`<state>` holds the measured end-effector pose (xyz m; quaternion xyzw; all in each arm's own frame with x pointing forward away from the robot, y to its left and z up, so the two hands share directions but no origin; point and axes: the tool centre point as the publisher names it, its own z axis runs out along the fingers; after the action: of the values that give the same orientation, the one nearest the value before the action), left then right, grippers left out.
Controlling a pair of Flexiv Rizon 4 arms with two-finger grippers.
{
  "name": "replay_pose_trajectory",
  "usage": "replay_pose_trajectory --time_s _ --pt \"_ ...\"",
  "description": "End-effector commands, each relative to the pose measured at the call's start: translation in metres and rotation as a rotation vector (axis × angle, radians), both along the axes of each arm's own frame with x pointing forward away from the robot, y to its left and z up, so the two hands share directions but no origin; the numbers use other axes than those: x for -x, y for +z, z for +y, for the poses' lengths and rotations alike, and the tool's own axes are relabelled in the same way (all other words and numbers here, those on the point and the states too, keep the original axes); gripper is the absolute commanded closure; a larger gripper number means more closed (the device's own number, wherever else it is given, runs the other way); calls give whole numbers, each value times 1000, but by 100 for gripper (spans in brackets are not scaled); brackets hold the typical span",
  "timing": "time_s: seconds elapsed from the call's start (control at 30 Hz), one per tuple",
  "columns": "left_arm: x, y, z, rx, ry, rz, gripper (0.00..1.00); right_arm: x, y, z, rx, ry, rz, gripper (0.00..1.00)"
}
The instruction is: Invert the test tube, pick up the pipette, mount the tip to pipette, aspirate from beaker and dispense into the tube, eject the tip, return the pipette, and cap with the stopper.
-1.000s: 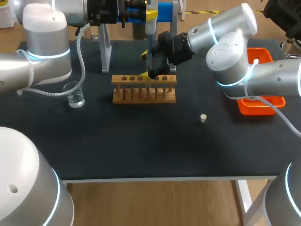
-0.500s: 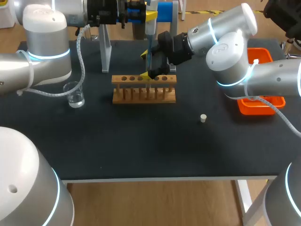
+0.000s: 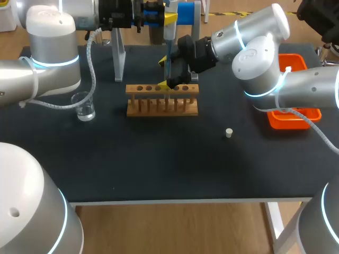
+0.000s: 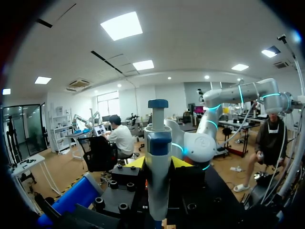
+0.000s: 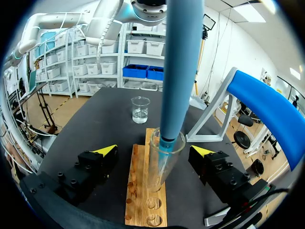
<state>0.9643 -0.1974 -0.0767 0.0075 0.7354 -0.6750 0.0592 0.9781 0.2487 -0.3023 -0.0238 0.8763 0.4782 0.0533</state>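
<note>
Left gripper [image 4: 157,163]: clamped on the pipette [image 4: 158,143], one yellow tip showing on either side of the pipette body. In the head view this gripper [image 3: 169,18] sits high at the back of the table, above the rack, with the pipette [image 3: 168,34] hanging upright below it.

Pipette lower end: in the right wrist view the blue shaft [image 5: 177,62] comes down into the open mouth of the test tube [image 5: 159,167]. Whether a tip is fitted cannot be told.

Right gripper [image 5: 154,150]: fingers spread wide, one on each side of the test tube and neither touching it. In the head view it [image 3: 165,74] is at the rack's top rail, reaching in from the right.

Test tube: upright, mouth up, seated in a hole of the wooden test tube rack [image 5: 140,191], clear glass. The rack [image 3: 162,100] stands at the middle of the black table [image 3: 159,164].

Beaker [image 3: 83,106]: glass, a little clear liquid at the bottom, well apart from the rack toward the left arm. The right wrist view shows it [image 5: 140,109] beyond the rack's far end.

Stopper [image 3: 229,133]: small, pale, lying alone on the table, between the rack and the orange tray [image 3: 291,59].

Pipette stand [image 3: 118,58]: grey frame behind the rack, with a blue cradle [image 5: 267,109] at its top.
</note>
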Motion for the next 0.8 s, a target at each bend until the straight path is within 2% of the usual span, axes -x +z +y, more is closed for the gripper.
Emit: replay_pose_trajectory --time_s 0.03,0.8 --pt "-2 -1 1 -1 -6 0 100 1 1 -1 1 0 0 0" --pt "-2 -2 1 0 -5 1 100 1 1 -1 1 0 0 0"
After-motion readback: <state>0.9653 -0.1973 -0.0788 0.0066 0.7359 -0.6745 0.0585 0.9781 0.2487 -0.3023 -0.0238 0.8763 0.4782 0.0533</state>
